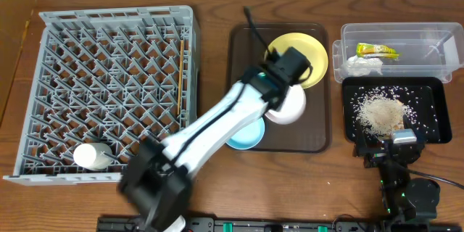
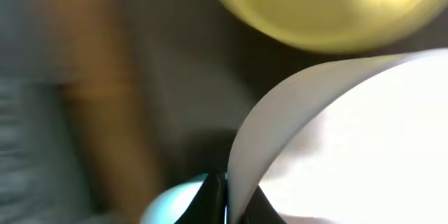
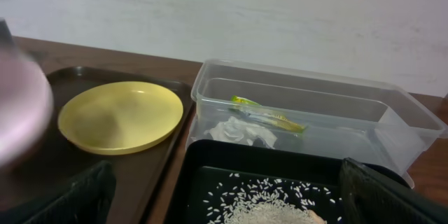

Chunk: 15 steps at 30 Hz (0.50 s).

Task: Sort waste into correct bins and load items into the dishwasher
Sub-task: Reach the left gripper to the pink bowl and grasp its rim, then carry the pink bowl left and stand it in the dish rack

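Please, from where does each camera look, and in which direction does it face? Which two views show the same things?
Overhead: above the table, facing down on the large grey plastic dish rack; left arm and right arm show.
Left wrist: close above the round white bowl, its left hand pinching the rim.
Right wrist: low, facing the clear plastic tub, right hand open.
Shared: both wrist views show the round pale-yellow plate.

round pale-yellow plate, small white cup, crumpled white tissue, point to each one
round pale-yellow plate [image 3: 119, 115], right wrist view, centre of its face
small white cup [image 1: 92, 156], overhead view, middle of its body
crumpled white tissue [image 3: 241, 131], right wrist view, middle of the wad
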### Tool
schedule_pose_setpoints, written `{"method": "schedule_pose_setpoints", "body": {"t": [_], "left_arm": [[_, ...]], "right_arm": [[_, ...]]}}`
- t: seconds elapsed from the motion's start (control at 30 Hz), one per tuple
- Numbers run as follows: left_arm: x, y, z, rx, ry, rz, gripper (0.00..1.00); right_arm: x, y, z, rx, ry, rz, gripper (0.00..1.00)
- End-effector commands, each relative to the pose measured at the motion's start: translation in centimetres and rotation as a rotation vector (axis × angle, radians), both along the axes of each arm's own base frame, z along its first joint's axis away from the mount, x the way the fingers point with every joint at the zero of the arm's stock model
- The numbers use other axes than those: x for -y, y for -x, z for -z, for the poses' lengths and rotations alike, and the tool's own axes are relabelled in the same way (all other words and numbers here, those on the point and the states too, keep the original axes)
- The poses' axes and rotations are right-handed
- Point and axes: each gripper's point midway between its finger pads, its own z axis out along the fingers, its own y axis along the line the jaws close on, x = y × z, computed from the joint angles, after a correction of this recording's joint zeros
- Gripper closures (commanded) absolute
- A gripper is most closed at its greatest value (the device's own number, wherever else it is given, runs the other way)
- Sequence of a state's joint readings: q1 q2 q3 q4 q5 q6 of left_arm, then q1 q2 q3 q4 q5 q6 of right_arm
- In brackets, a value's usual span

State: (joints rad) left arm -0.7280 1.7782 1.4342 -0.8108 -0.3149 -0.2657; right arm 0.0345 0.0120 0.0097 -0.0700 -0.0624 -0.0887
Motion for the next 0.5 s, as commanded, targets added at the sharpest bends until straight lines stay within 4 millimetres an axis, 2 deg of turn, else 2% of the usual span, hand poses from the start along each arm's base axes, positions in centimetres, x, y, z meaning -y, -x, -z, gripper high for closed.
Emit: {"method": "schedule_pose_setpoints", "body": {"t": [0.0,0.1,0.17,0.23,0.37,0.43,0.47], "left_arm": [[-6.0,-2.7,-7.0,0.312,-0.237,-0.155,0.92],[-8.0,-3.0,-8.9,0.386,-0.374,-0.174,0.92],[-10.5,-3.1,-11.2,0.494,-0.560,-0.244,0.92],[-11.8,-3.2,-12.8,0.570,-0.687,-0.292,0.92],[-14.3,-3.5,-13.8,0.628,-0.883,-0.363,0.92],[-15.8,-3.9,-13.4,0.610,-0.934,-0.395,0.92],[-17.4,-4.4,-12.8,0.583,-0.953,-0.431,0.92]], "right_arm": [[0.3,0.0,0.1,0.002,0.010,0.013,0.01],[0.3,0.0,0.1,0.002,0.010,0.013,0.01],[0.3,0.0,0.1,0.002,0.010,0.013,0.01],[0.3,0.0,0.1,0.002,0.010,0.013,0.01],[0.3,0.0,0.1,0.002,0.010,0.013,0.01],[0.3,0.0,0.1,0.002,0.010,0.013,0.01],[0.3,0.0,0.1,0.002,0.010,0.013,0.01]]}}
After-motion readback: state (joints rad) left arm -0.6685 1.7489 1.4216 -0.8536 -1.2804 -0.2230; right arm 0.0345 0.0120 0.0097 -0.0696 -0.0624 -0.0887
